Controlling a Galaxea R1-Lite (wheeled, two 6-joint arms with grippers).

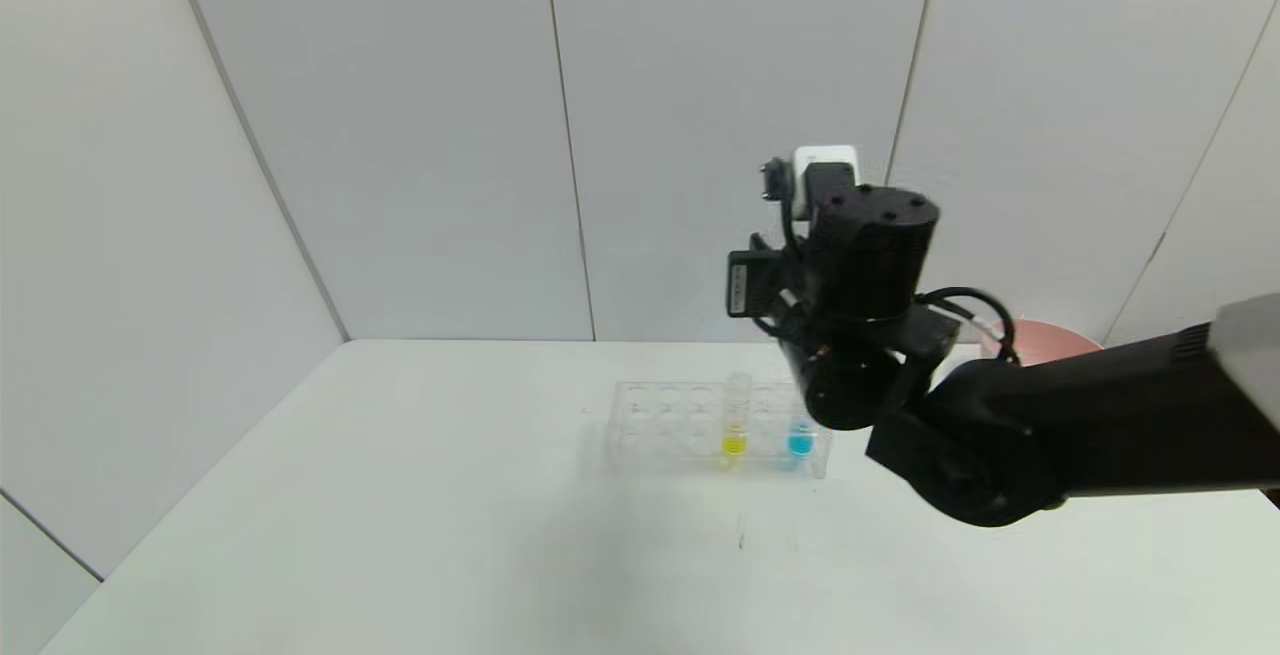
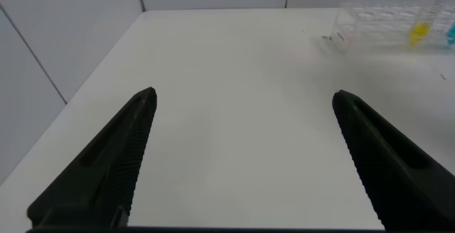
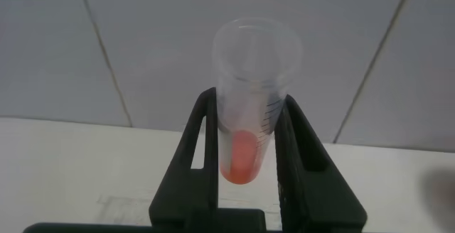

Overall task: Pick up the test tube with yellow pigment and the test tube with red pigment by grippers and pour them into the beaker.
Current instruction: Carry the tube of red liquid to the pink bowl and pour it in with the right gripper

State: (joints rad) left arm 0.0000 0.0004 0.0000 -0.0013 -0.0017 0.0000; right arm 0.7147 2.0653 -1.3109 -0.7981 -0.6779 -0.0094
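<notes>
Right wrist view, right end effector [image 3: 245,130] clamping red-pigment tube [image 3: 250,105], left end effector [image 2: 245,158] spread over bare table [image 2: 227,84]

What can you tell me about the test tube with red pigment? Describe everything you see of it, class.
The test tube with red pigment is a clear plastic tube with an open round mouth, printed measuring marks down one side and a little orange-red liquid pooled at its rounded bottom. It is clamped between the two black fingers of the right hand, lifted clear of the white table. It is roughly crosswise to the fingers. Nothing else touches it.
</notes>
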